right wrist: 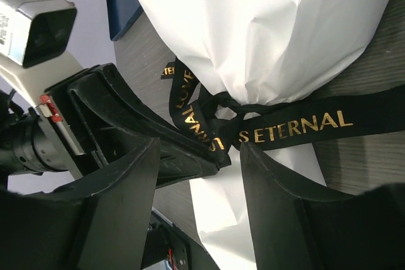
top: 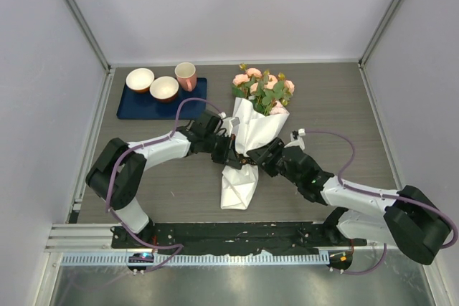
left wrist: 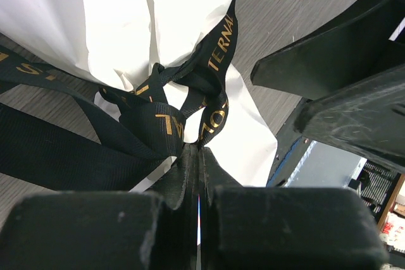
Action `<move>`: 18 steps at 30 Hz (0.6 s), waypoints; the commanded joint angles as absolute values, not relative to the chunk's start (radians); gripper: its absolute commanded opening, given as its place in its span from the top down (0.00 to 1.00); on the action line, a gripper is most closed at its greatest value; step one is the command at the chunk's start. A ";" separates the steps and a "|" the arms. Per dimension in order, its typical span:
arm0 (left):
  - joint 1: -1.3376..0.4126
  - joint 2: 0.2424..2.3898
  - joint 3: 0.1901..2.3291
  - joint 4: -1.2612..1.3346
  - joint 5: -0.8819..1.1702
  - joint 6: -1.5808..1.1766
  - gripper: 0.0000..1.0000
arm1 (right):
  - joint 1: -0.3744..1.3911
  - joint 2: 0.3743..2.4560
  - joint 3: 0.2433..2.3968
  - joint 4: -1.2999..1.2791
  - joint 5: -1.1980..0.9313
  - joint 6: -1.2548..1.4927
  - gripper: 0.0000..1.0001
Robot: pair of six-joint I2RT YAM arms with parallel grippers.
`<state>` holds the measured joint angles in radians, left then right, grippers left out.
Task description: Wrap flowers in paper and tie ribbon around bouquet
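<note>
Left gripper (left wrist: 197,153) pinched tight on the ribbon (right wrist: 297,128) just by its knot (right wrist: 221,113) round the bouquet (top: 247,130); right gripper (right wrist: 201,150) gapes apart, the knot just ahead

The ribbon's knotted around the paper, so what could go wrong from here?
1. The left gripper is shut on a ribbon loop beside the knot; pulling away could undo it or drag the bouquet.
2. The right gripper stands open with the ribbon tail close by, so backing out might snag it.
</note>
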<state>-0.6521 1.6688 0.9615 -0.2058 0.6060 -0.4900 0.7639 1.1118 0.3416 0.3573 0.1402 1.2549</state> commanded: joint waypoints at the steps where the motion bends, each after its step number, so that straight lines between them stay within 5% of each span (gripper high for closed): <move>1: -0.647 1.655 0.968 -0.179 0.629 -0.477 1.00 | 0.778 1.153 0.368 0.360 0.141 1.307 0.41; 18: -0.655 1.643 0.963 -0.179 0.640 -0.476 1.00 | 0.796 1.325 0.347 0.586 0.114 1.437 0.50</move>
<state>-0.6525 1.6688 0.9615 -0.2058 0.6144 -0.4896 0.7883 1.3190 0.3412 0.5014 0.1104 1.3937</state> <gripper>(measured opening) 0.012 0.507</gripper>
